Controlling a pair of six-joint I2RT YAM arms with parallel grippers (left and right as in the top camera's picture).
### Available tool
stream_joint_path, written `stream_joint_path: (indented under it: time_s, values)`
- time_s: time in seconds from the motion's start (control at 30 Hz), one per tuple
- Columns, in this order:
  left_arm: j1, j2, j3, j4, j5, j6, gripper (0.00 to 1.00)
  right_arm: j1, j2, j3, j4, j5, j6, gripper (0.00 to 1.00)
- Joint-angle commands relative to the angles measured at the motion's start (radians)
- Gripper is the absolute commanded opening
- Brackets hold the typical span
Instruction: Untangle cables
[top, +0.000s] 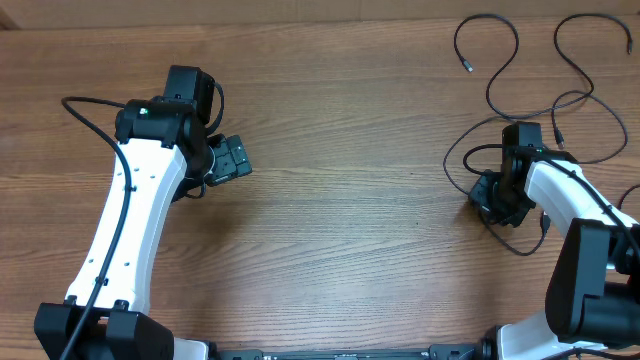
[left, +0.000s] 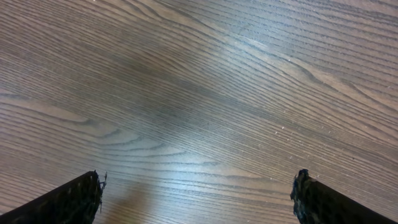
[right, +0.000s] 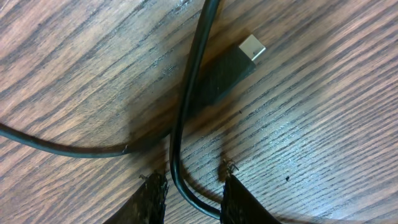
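Straddling one black cable (right: 185, 93) at the right side of the table (top: 350, 200), the right hand (right: 194, 186) has its fingers narrowly spaced; actual clamping cannot be confirmed. A plug (right: 231, 70) lies flat beside that cable. The left hand (left: 198, 186) hangs fully open above the table.

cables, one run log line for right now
left gripper: open over table | right gripper: open, astride cable by plug | cable: not clamped
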Motion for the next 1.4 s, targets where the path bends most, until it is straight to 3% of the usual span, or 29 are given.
stream_joint_path:
  time_s: [0.0,0.27,0.47,0.8,0.87,0.97,1.03,1.37]
  values:
    - [0.004,0.001,0.011,0.003,-0.013,0.019,1.0,0.005,-0.006,-0.004,-0.002,0.016,-0.005,0.3]
    - [0.004,0.001,0.011,0.004,-0.013,0.019,1.0,0.005,-0.006,-0.01,-0.006,0.015,-0.005,0.28]
    - [0.004,0.001,0.011,0.003,-0.013,0.019,1.0,0.005,-0.006,-0.024,0.008,0.015,-0.004,0.19]
    - [0.004,0.001,0.011,0.004,-0.013,0.019,1.0,0.005,-0.006,-0.024,-0.004,0.011,-0.005,0.15]
    - [0.004,0.001,0.011,0.004,-0.013,0.019,0.99,0.005,-0.006,-0.024,-0.006,0.011,-0.005,0.17]
    - [0.004,0.001,0.011,0.003,-0.013,0.019,1.0,0.005,-0.006,-0.024,0.001,0.012,-0.004,0.31]
    - [0.004,0.001,0.011,0.003,-0.013,0.019,0.99,0.005,-0.006,-0.024,0.013,0.012,-0.005,0.33]
    - [0.004,0.001,0.011,0.003,-0.013,0.019,1.0,0.005,-0.006,-0.024,0.024,0.011,-0.005,0.24]
